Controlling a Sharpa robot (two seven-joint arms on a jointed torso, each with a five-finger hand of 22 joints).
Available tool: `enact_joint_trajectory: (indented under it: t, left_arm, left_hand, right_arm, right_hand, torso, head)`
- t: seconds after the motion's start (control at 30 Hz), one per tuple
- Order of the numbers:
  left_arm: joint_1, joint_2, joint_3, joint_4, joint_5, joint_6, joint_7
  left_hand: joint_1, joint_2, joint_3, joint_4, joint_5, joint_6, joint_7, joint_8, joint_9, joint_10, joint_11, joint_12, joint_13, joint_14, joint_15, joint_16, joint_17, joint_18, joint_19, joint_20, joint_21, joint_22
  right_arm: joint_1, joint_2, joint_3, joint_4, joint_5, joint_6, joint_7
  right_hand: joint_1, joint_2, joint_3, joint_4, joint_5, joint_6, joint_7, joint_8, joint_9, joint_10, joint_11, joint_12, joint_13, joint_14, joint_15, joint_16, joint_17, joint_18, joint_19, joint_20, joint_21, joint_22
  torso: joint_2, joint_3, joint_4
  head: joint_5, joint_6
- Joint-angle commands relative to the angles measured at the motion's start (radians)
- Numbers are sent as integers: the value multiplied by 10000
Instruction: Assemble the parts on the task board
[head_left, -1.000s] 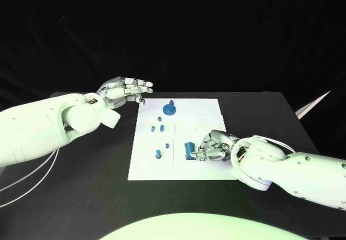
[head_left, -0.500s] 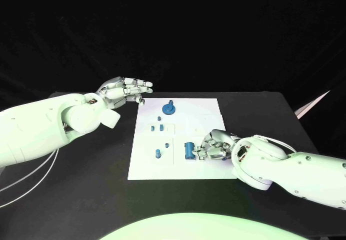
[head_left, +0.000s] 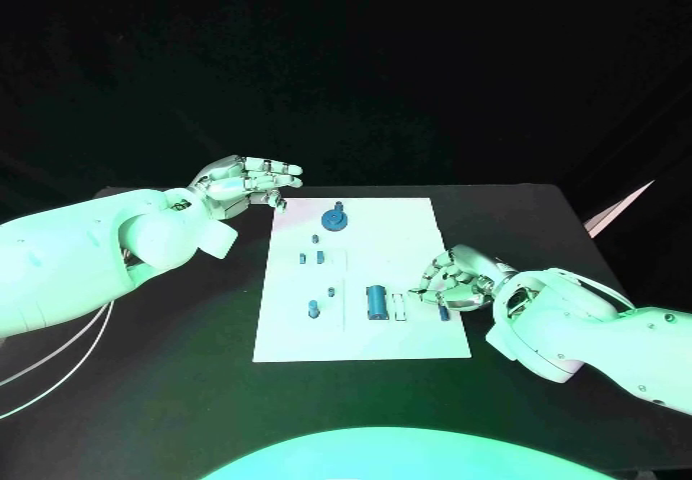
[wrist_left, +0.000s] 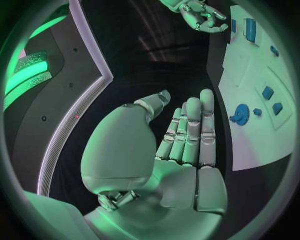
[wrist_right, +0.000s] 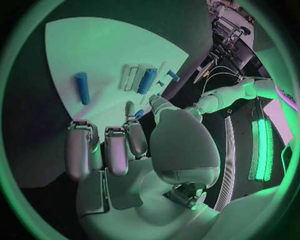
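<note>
The white task board (head_left: 411, 225) lies mid-table, with several blue parts on it. A round knobbed part (head_left: 338, 216) stands at its far end. A thick blue cylinder (head_left: 376, 300) lies beside pale slots, and a thin blue pin (head_left: 443, 312) lies near the right edge. My right hand (head_left: 459, 282) hovers at that edge with its fingers curled. In the right wrist view its thumb and a fingertip show beside a small blue part (wrist_right: 139, 114), near the cylinder (wrist_right: 147, 81) and pin (wrist_right: 82, 87). My left hand (head_left: 245, 180) hangs off the board's far left corner, fingers straight and holding nothing (wrist_left: 187, 140).
Small blue pegs (head_left: 312, 257) stand in the board's left half. A pale slanted object (head_left: 620, 208) sticks up at the table's right edge. Bare black table (head_left: 173, 330) lies to the left of the board and in front of it.
My right hand has drawn back to the right, away from the thick cylinder, which now lies flat by the slots. The thin pin beneath the hand has come into sight. The left hand has stayed put.
</note>
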Motion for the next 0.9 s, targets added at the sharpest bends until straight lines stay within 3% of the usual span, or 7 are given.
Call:
enact_joint_trajectory:
  t: [0.03, 0.23, 0.4, 0.63, 0.9]
  left_arm:
    - [-1, 10, 4, 24, 13, -10, 33]
    - [-2, 27, 2, 33, 14, -17, 54]
    - [-3, 49, 0, 32, 14, -2, 63]
    - [-5, 55, -2, 27, 14, 19, 68]
    - [-9, 42, -4, 30, 14, 38, 66]
  left_hand:
    - [-110, 214, -188, 37, -15, -84, 67, 230, -88, -212, 32, 152, -104, -50, -21, -91, -103, -166, -2, 24, -176, -99]
    - [-110, 214, -188, 37, -15, -84, 67, 230, -88, -212, 32, 152, -104, -50, -21, -91, -103, -166, -2, 24, -176, -99]
    - [-110, 214, -188, 37, -15, -84, 67, 230, -88, -212, 32, 152, -104, -50, -21, -91, -103, -166, -2, 24, -176, -99]
    - [-110, 214, -188, 37, -15, -84, 67, 230, -88, -212, 32, 152, -104, -50, -21, -91, -103, -166, -2, 24, -176, -99]
    - [-110, 214, -188, 37, -15, -84, 67, 230, -88, -212, 32, 152, -104, -50, -21, -91, -103, -166, -2, 24, -176, -99]
  right_arm:
    - [94, -343, 3, 116, 101, -163, 171]
    - [158, -994, -5, 70, -98, -35, 206]
    - [-5, -1249, -18, -56, -420, 260, 50]
    - [-264, -1184, -30, -256, -633, 334, -167]
    - [-405, -843, -32, -518, -515, 377, -311]
  right_hand:
    - [283, 6, 363, -118, -102, -183, 50, -204, -77, 17, 115, -38, 687, 802, 65, 110, 1341, -208, 481, 57, 31, 1948]
    - [467, -143, 395, -189, -394, -20, 37, -169, -63, -69, 114, -149, 606, 772, 75, 58, 1227, -167, 414, 86, -163, 1875]
    - [473, -193, 373, -142, -682, 138, -14, -75, -10, -76, 73, -173, 599, 775, 45, 60, 1251, -171, 423, 72, -145, 1892]
    - [387, -214, 313, -44, -815, 193, -39, -31, 23, -63, 52, -171, 609, 781, 26, 66, 1277, -176, 434, 56, -126, 1905]
    - [181, -176, 187, 183, -907, 220, -65, 12, 65, -51, 32, -176, 615, 784, 7, 65, 1282, -174, 436, 37, -144, 1905]
  torso:
    - [0, 0, -14]
    - [-33, -11, -63]
    - [-38, -5, -73]
    - [-15, -2, -49]
    - [4, -10, -32]
  head:
    - [-98, 40]
    - [-218, 41]
    - [-285, 43]
    - [-306, 47]
    - [-292, 28]
